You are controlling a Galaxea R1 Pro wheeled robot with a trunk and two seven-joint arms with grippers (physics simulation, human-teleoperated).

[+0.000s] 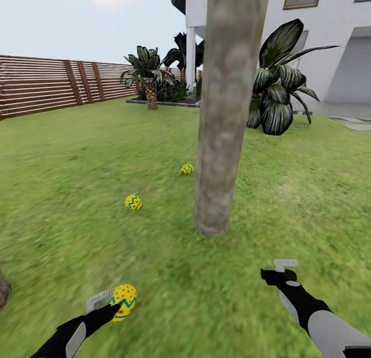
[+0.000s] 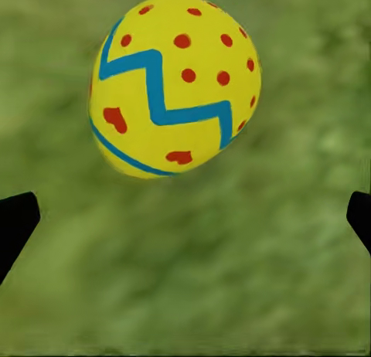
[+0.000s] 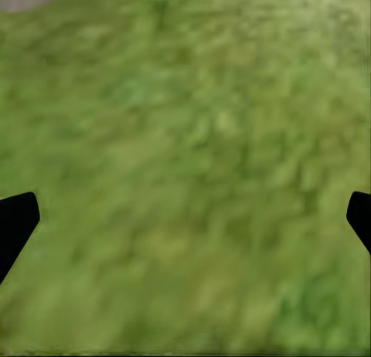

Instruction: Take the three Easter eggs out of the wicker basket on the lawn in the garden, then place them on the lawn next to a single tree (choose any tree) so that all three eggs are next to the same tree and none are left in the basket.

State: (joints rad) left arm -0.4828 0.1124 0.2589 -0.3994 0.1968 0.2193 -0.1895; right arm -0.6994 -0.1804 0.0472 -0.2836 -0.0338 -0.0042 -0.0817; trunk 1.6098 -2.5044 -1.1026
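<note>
Nearest the head camera, at about seven o'clock in its view, the left tool (image 1: 105, 304) reaches low over the lawn (image 1: 77, 234) with the third Easter egg (image 1: 123, 302) right at its fingertips. In the left wrist view that egg (image 2: 175, 85) lies ahead of the tool, its blue zigzag and red dots plain, while the two dark fingertips (image 2: 15, 222) stand wide at either edge, well apart from the shell. So the left tool is spread and grips nothing; whether a finger brushes the egg in the head view I cannot tell.

The right tool (image 1: 281, 271), at about five o'clock, hangs over bare grass. Its wrist view shows fingertips (image 3: 15, 222) just as wide, nothing between them: spread and empty.

The tree (image 1: 226, 110) rises at the middle of the head view, its grey-brown trunk meeting the grass just past centre. One Easter egg (image 1: 133, 201) lies on the grass at about nine o'clock from the trunk's foot, another (image 1: 187, 168) at about eleven o'clock and close to the trunk.

As I judge it, the placing step is in hand and nearly complete: two eggs are set down by the tree, and the third looks just let go. It lies farther from the trunk than the others, at about seven o'clock from its foot. The next move calls for confirming it rests still and counts as beside this tree; if not, closing on it again and carrying it toward the trunk.
</note>
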